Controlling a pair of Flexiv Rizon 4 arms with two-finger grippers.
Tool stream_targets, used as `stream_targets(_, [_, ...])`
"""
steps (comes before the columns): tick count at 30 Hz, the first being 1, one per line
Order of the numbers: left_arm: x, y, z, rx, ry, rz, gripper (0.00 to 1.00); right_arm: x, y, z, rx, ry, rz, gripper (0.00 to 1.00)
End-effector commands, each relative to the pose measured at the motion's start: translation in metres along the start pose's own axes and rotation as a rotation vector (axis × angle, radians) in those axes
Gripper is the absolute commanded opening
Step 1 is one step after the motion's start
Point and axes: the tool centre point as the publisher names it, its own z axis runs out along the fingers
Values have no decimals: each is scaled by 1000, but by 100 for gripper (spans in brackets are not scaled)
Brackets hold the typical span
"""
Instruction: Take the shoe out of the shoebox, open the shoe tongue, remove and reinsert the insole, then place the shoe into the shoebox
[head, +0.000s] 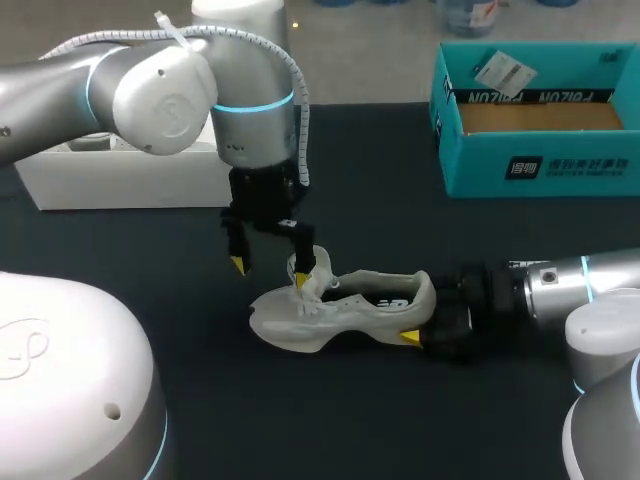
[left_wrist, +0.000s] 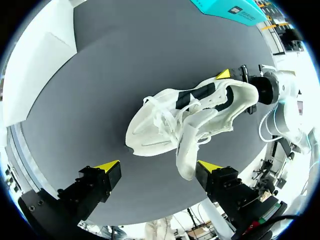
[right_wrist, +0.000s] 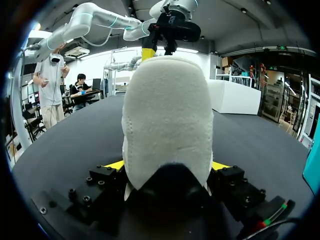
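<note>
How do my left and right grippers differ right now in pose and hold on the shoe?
The left gripper points straight down over the front of the shoe; the right gripper lies level along the table at the heel. The left gripper is open, with one finger beside the tongue; the right gripper is shut on the heel. Both have yellow tips.

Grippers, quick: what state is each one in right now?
Left gripper: open, above the shoe, tongue beside one finger.
Right gripper: shut on the shoe's heel.
</note>
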Motion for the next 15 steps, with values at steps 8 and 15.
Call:
stream_targets(8, [26,3,-65,87,-47,692,100,0,-1,2,2,0,0,0])
stream_targets(15, [35,0,-69,160,-45,623,100,0,-1,2,2,0,0,0])
